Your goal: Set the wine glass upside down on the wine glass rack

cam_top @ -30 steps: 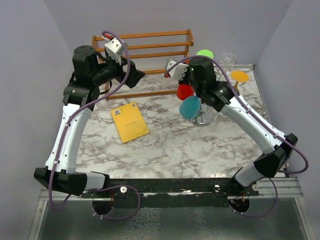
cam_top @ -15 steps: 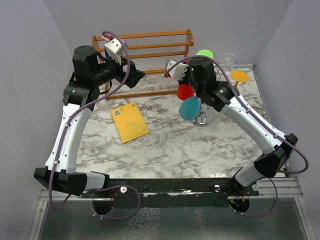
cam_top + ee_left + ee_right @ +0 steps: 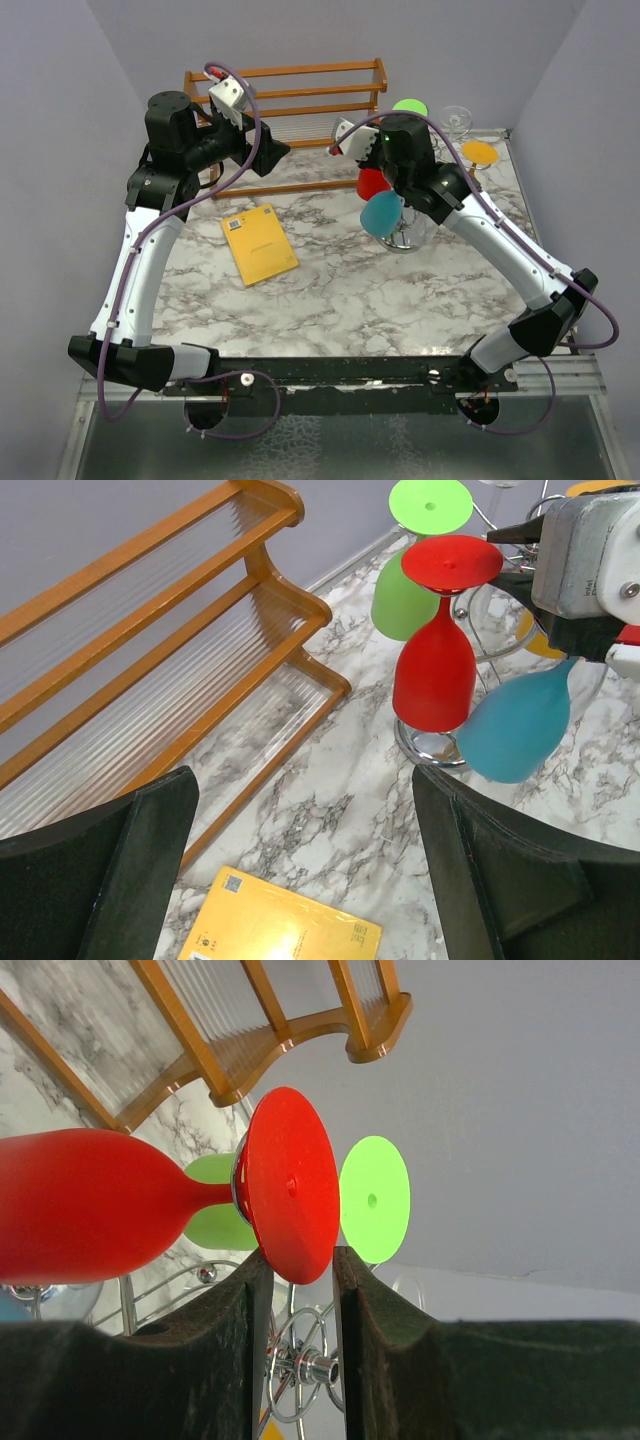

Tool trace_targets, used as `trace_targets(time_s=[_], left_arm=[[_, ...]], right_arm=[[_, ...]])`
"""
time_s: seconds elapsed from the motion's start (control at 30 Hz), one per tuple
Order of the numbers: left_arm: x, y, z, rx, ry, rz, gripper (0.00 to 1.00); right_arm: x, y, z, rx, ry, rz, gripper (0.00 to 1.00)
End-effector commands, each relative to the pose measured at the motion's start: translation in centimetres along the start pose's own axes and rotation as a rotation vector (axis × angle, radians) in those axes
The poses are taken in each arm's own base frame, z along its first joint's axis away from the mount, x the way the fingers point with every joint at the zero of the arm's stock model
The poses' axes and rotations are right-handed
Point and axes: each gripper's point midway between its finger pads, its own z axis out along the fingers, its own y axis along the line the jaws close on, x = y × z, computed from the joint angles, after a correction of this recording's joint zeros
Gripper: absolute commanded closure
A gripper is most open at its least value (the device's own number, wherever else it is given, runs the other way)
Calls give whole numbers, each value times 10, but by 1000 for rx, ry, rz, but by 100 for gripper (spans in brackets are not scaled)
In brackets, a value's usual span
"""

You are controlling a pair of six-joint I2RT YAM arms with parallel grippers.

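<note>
Red glass [image 3: 433, 680] hangs inverted on the rack [image 3: 425, 752]. The right gripper [image 3: 300, 1260] must let go and withdraw: its jaws flank the foot, pinching or not I cannot tell. Left gripper [image 3: 300, 800] is spread, empty.

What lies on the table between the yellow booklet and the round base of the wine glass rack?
Nothing: the top view shows only bare marble tabletop between the yellow booklet and the base of the wine glass rack.

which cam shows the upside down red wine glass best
Left wrist: the red opaque wine glass shows whole, foot up and bowl down. The right wrist view crops its bowl and shows mostly the foot, very close. The top external view gives only a small red patch partly under the right arm.
</note>
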Motion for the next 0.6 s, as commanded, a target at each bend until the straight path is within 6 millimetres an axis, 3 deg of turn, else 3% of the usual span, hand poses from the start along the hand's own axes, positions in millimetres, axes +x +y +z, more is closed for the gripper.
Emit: trace_targets(time_s=[0.0, 0.57], left_arm=[[-1, -4, -3, 21, -5, 14, 9], [1, -3, -2, 20, 2, 13, 9]], right_arm=[[1, -12, -15, 26, -6, 6, 69], [4, -12, -20, 24, -5, 0, 68]])
